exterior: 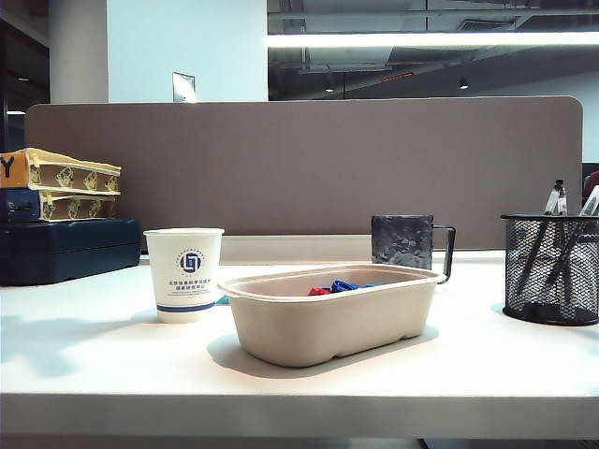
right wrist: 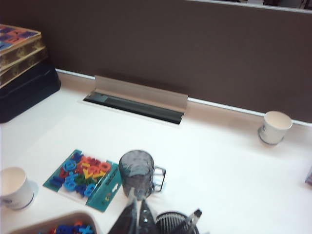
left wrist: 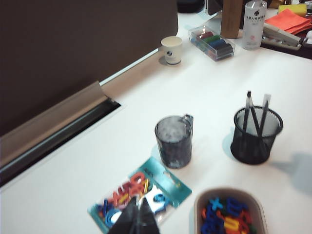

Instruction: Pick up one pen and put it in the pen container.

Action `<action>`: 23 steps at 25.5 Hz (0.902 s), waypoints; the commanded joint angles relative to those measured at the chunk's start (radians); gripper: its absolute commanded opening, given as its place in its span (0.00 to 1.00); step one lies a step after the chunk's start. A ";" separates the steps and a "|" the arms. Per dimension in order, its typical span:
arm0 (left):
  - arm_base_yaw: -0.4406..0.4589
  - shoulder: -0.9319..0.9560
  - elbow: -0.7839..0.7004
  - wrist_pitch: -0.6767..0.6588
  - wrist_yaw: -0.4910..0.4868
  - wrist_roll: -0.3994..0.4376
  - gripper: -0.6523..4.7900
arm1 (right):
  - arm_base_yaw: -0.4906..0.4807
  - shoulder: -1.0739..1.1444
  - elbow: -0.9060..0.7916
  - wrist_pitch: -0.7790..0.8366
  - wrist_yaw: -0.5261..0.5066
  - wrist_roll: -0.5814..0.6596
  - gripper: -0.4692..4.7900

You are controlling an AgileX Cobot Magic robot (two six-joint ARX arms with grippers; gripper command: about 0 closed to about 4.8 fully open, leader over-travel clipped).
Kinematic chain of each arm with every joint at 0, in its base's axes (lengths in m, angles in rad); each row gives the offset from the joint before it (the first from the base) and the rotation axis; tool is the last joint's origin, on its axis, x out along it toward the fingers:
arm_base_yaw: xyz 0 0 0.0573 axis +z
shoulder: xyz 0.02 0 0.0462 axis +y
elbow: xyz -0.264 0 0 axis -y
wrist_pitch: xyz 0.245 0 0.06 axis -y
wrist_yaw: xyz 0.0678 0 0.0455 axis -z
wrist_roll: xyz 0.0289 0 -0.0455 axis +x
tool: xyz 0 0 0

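The pen container is a black wire-mesh cup at the table's right side, with pens standing in it. In the left wrist view the pen container holds two or three pens leaning on its rim. In the right wrist view only part of the pen container and one pen show. My left gripper is shut and empty, held high and pointing nearly level. My right gripper is shut with nothing in it, held high in front of the mug and the container. Neither gripper shows in the exterior view.
A dark mottled mug stands beside the container. A beige tray holds coloured letters. A teal letter packet lies flat. A paper cup stands at left and another by the partition. Stacked boxes sit far left.
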 commanded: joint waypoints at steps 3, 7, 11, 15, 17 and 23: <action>0.000 -0.103 -0.085 0.010 -0.003 -0.003 0.11 | 0.018 -0.064 -0.084 0.009 0.001 -0.004 0.10; 0.000 -0.164 -0.120 0.006 -0.028 -0.003 0.11 | 0.028 -0.121 -0.141 0.005 0.000 -0.005 0.10; 0.000 -0.216 -0.138 -0.011 -0.029 -0.003 0.11 | 0.028 -0.185 -0.195 0.002 0.000 -0.005 0.10; 0.000 -0.237 -0.141 -0.053 -0.048 0.001 0.11 | 0.028 -0.215 -0.221 -0.009 -0.008 -0.009 0.10; 0.000 -0.255 -0.159 -0.053 -0.053 0.000 0.11 | 0.028 -0.229 -0.232 -0.026 -0.008 -0.009 0.10; 0.000 -0.323 -0.237 -0.051 -0.072 -0.004 0.11 | 0.031 -0.241 -0.257 -0.043 -0.008 -0.028 0.09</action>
